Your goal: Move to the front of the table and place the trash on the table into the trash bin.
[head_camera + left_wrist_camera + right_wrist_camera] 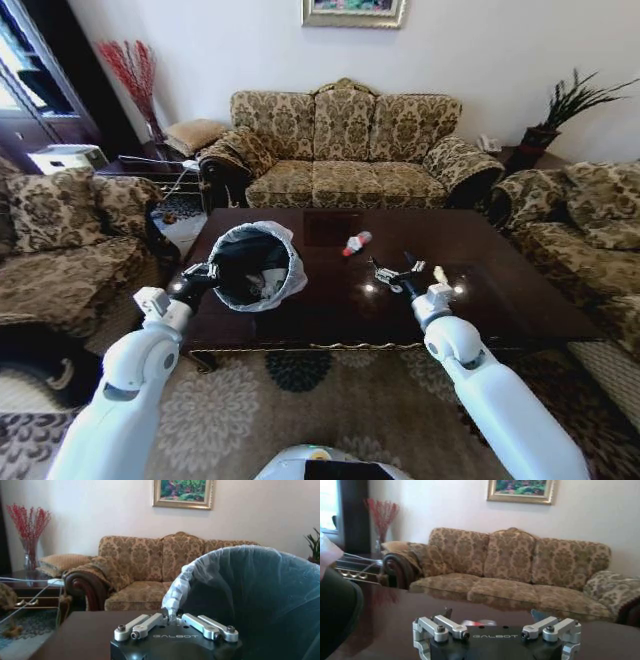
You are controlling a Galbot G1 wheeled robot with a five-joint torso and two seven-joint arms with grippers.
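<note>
Living-room tabletop (pixel 520 290), dark and glossy; sofa behind.
My left end effector (pixel 197 280) pinches the rim of the trash bin (pixel 255 265), tilting it toward me; my right end effector (pixel 415 280), spread open, hovers over bare tabletop; red-capped bottle (pixel 356 242) lies between, long axis slanted, nearer my right arm.

The table (pixel 330 300) was dark glossy wood, mirror-smooth. The trash bin (pixel 256 266) wore a thin, translucent, crinkled plastic liner. The sofa (pixel 345 150) at twelve o'clock was patterned woven cloth.
</note>
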